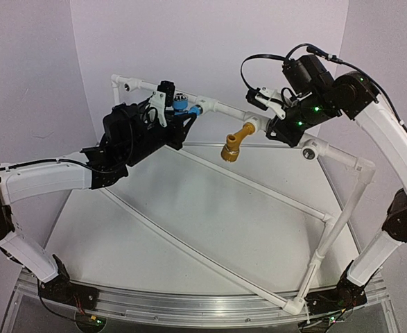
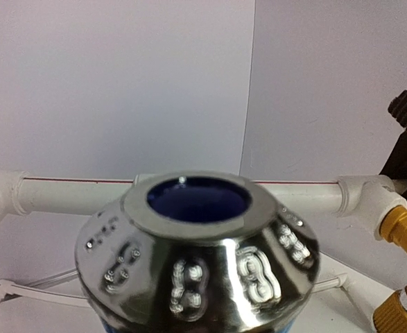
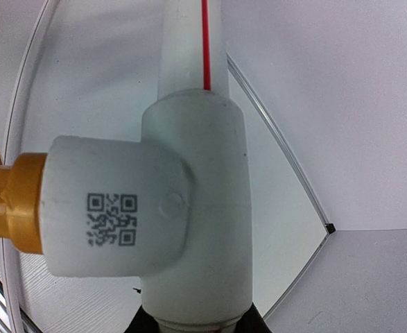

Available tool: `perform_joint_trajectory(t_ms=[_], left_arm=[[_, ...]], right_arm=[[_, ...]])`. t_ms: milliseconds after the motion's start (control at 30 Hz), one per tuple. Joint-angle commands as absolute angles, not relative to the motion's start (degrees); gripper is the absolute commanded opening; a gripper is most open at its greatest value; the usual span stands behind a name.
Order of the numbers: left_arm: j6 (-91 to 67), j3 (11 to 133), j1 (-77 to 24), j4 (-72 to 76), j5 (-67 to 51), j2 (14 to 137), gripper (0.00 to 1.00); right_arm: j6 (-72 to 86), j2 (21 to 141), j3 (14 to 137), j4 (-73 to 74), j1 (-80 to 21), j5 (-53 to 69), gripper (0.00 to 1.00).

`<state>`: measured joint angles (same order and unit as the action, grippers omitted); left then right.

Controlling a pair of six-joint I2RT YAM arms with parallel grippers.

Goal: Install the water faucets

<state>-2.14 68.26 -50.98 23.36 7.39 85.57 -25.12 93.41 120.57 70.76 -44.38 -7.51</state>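
The blue water faucet (image 1: pixel 184 105) is up at the back top rail of the white pipe frame (image 1: pixel 258 187), with my left gripper (image 1: pixel 170 118) shut on it. Its chrome collar with a blue hollow (image 2: pixel 196 250) fills the left wrist view and hides my fingers. The mustard-yellow faucet (image 1: pixel 236 141) sticks out of a white tee fitting (image 1: pixel 260 125), spout pointing down to the left. My right gripper (image 1: pixel 276 128) is shut on that tee (image 3: pixel 189 229). Dark fingers (image 3: pixel 255 325) show at the tee's lower end, and the yellow faucet's base (image 3: pixel 9 208) enters its QR-marked branch.
The top rail (image 2: pixel 71 194) runs level behind the blue faucet, with an elbow (image 1: pixel 116 82) at its left end. Another socket fitting (image 1: pixel 310 149) sits right of the right gripper. Frame pipes cross the table diagonally to a corner (image 1: pixel 293 304) near the front edge.
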Motion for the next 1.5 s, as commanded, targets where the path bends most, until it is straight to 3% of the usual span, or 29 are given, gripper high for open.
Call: perform_joint_trajectory(t_ms=[0, 567, 1467], left_arm=[[6.2, 70.7, -50.8, 17.0, 2.9, 88.2, 0.0], [25.5, 72.8, -50.6, 11.5, -2.1, 88.6, 0.0], [60.8, 74.6, -51.1, 4.4, 1.0, 89.6, 0.0]], right_arm=[[-23.6, 92.6, 119.8, 71.3, -46.2, -0.8, 0.0], [-23.6, 91.5, 119.4, 71.6, -46.2, -1.1, 0.0], [-23.7, 90.3, 118.2, 71.7, -46.2, -1.9, 0.0]])
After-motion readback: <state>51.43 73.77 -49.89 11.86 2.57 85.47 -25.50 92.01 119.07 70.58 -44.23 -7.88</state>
